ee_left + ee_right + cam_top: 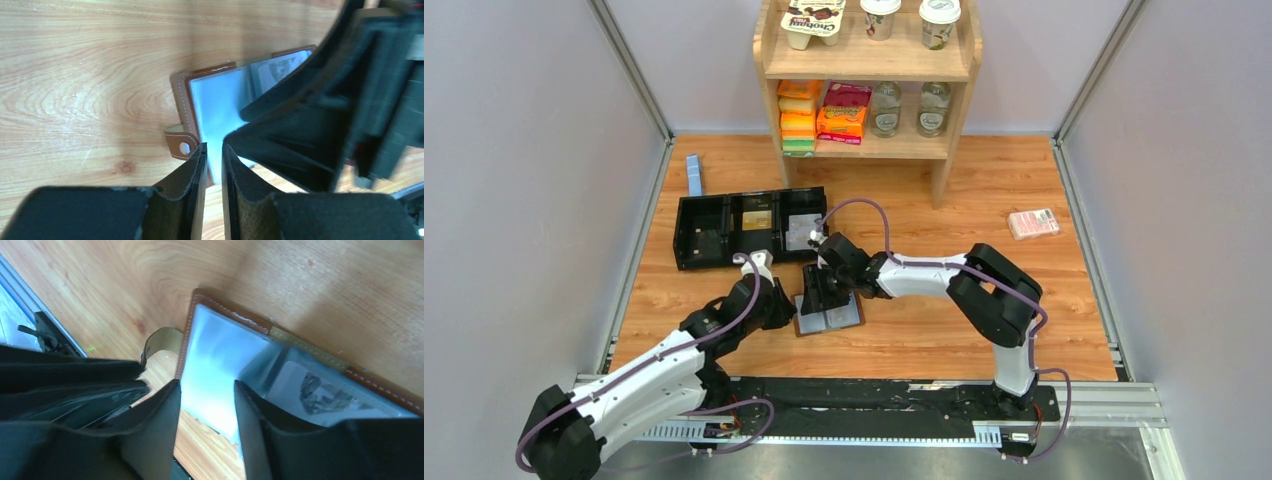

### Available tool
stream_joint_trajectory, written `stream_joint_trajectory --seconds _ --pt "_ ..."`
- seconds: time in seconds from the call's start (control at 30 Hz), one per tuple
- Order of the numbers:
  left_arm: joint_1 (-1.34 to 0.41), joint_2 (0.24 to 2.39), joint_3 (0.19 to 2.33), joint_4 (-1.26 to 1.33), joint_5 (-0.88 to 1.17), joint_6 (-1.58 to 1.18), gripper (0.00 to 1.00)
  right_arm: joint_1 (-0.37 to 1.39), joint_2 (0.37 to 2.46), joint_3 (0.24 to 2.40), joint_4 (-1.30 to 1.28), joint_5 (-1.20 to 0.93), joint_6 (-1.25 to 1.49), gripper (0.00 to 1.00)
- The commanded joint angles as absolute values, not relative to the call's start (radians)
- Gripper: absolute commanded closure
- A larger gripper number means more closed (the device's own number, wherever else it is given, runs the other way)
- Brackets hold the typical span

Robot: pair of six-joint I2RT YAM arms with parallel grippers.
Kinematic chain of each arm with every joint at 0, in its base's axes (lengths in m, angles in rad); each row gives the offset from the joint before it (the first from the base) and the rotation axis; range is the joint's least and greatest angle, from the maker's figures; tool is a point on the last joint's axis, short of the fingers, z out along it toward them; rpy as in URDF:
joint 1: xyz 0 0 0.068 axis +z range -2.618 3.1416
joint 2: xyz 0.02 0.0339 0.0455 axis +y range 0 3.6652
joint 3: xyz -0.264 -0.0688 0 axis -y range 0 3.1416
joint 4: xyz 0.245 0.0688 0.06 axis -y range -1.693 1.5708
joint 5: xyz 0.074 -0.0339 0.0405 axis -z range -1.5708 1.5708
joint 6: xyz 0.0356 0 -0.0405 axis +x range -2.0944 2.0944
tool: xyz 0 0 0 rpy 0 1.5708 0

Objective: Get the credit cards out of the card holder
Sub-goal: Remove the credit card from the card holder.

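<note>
The card holder (842,318) lies open on the wooden table, brown leather edge around pale grey-blue pockets. In the left wrist view the card holder (215,100) shows its snap tab at the near left edge. A pale credit card with a printed picture (320,390) sits in the right-hand pocket; it also shows in the left wrist view (282,67). My right gripper (207,390) is open, low over the holder's left half, nothing between the jaws. My left gripper (214,149) is at the holder's left edge beside the tab, its jaws almost together and empty.
A long black compartmented tray (749,228) lies just behind the holder. A narrow blue strip (694,175) lies at the far left, a pink-red packet (1033,223) at the right. A wooden shelf (867,150) with goods stands at the back.
</note>
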State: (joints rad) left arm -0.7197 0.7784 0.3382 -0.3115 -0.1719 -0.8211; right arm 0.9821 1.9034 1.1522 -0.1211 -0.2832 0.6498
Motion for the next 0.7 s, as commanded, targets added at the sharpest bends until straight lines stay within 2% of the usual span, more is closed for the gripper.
stream_joint_trajectory --seconds 0.0,0.2,0.3,0.53,0.67 --pt "-0.723 0.709 0.337 -0.311 -0.181 -0.854 0.75 0.968 1.951 1.141 -0.058 -0.319 0.702 0.56" --pt "-0.723 0.719 0.353 -0.261 -0.137 -0.853 0.75 0.948 1.971 1.132 -0.061 -0.321 0.716 0.86" --pt "-0.723 0.803 0.373 -0.223 -0.114 -0.848 0.75 0.95 1.95 1.134 -0.072 -0.304 0.704 0.93" --pt "-0.721 1.029 0.425 -0.199 -0.1 -0.859 0.77 0.945 1.852 1.132 -0.138 -0.198 0.655 0.94" --pt "-0.715 1.115 0.443 -0.216 -0.095 -0.862 0.78 0.93 1.795 1.129 -0.21 -0.118 0.632 0.87"
